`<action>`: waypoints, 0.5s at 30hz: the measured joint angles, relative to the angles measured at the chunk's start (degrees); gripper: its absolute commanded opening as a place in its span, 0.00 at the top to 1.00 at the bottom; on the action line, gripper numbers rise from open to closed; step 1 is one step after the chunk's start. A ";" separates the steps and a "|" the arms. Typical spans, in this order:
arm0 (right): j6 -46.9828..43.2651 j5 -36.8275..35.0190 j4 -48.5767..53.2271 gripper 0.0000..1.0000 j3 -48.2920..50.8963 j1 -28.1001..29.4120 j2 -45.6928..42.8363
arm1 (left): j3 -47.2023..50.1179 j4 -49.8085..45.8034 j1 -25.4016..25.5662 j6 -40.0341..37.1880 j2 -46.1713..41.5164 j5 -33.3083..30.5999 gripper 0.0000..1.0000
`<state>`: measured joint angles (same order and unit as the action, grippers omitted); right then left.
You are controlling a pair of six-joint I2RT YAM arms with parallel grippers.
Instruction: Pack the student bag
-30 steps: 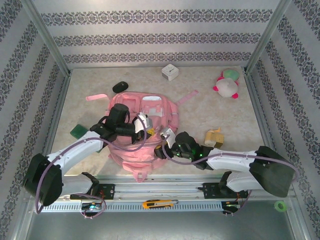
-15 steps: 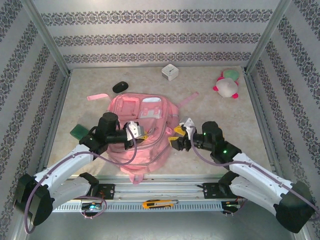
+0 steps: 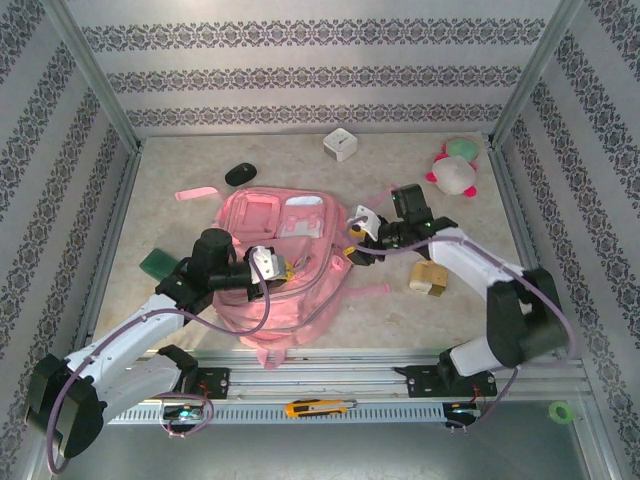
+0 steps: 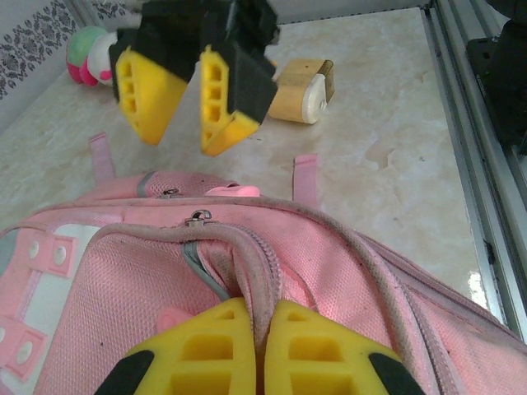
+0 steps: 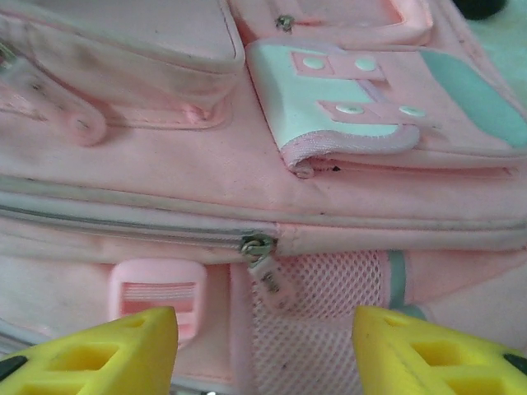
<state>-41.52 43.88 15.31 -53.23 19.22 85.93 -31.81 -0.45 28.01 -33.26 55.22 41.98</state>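
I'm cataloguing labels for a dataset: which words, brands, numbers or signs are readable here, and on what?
No text can be read anywhere.
The large pink fabric backpack: its pale patches carry pink studs, no letters.
The small white cube at the back: any marking is too small to read.

We see a beige marbled surface (image 3: pixel 400 160) with walls on three sides. The pink student bag (image 3: pixel 300 300) lies flat on it around the middle, toward the near edge. Past the bag we note a black oval object (image 3: pixel 240 173) just beside its far left corner, a white cube (image 3: pixel 340 145) near the back wall, and a pink-and-white plush toy (image 3: pixel 454 170) toward the far right corner. A green object (image 3: pixel 156 263) lies left of the bag and a tan block (image 3: pixel 430 277) right of it, both apart from the bag.
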 measured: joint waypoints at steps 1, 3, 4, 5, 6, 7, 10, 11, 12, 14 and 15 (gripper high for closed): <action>-1.62 0.70 1.07 0.44 -1.31 0.02 1.68 | 0.00 0.00 0.00 0.00 0.00 0.00 1.00; -5.22 2.14 3.89 0.45 -4.52 0.09 5.31 | 0.00 0.02 0.00 0.00 0.00 0.00 1.00; -6.54 2.40 5.07 0.45 -5.77 0.17 6.60 | 0.00 0.02 0.00 0.00 0.00 0.00 1.00; -7.98 2.64 6.62 0.45 -7.23 0.33 7.96 | 0.00 0.02 0.00 0.00 0.00 -0.02 1.00; -9.20 2.75 8.00 0.46 -8.50 0.55 9.03 | 0.00 0.02 0.00 0.00 0.00 0.00 1.00; -10.16 2.89 9.25 0.46 -9.46 0.59 9.70 | 0.00 0.04 0.00 0.00 0.00 0.00 1.00; -12.66 2.93 13.27 0.47 -12.15 1.20 11.15 | 0.00 0.04 0.00 0.02 0.00 0.00 1.00; -13.14 2.84 14.45 0.47 -12.83 1.55 11.50 | 0.00 0.04 0.00 0.02 0.00 -0.02 1.00; -13.53 2.64 15.67 0.48 -13.53 1.68 11.89 | 0.00 0.04 0.00 0.02 0.00 -0.02 1.00; -14.10 1.88 17.64 0.48 -14.78 2.36 12.79 | 0.00 0.07 0.00 0.04 0.00 -0.02 1.00; -14.21 1.33 18.58 0.49 -15.39 2.62 13.31 | 0.00 0.07 0.00 0.04 0.00 0.00 1.00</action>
<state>-55.72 45.21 33.89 -68.62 21.85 99.24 -31.81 -0.38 28.01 -33.21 55.22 41.98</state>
